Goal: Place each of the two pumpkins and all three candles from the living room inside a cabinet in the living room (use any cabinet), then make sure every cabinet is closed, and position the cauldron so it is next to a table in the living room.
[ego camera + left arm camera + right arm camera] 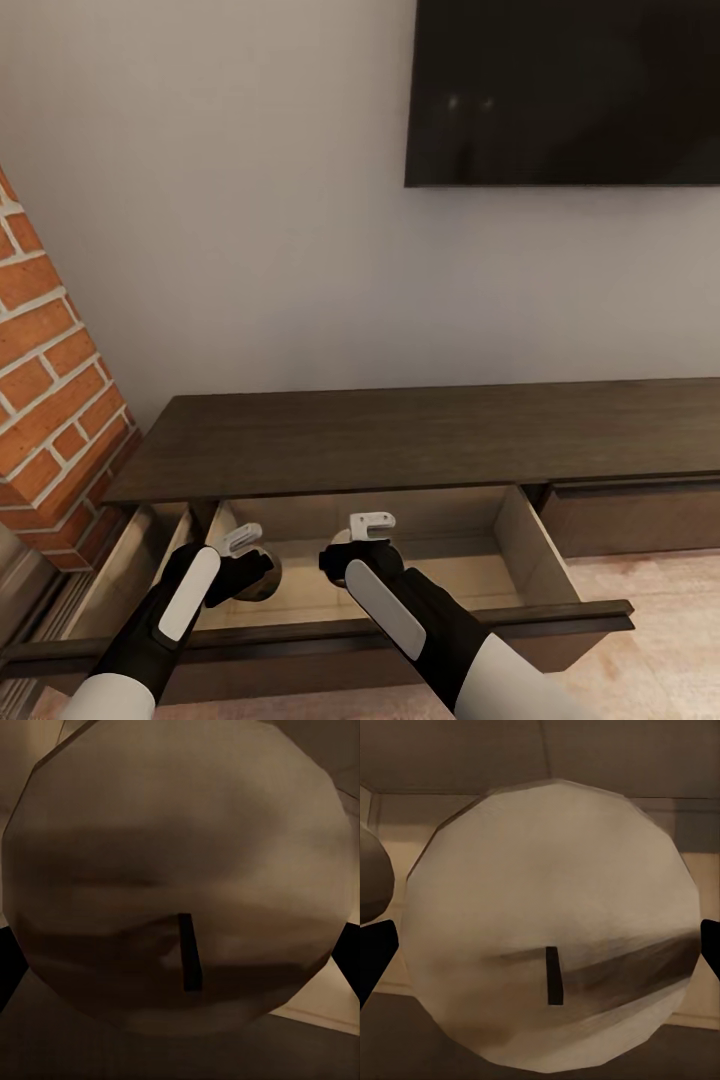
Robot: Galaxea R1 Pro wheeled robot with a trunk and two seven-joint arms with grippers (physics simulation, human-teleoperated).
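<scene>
Over the open drawer point(520, 545) of the low dark cabinet point(420, 435), both arms reach in side by side. The left gripper point(250, 565), at about seven o'clock in the head view, pinches a round pale candle point(180, 877) with a dark wick. The right gripper point(360, 550), just beside it at six o'clock, pinches a second, paler candle point(551, 922). A television point(565, 90) hangs at one o'clock; brick wall point(50, 400) stands at nine.

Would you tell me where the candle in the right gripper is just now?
In the head view the right gripper holds the candle over the cabinet's open drawer, beside the left gripper.
</scene>
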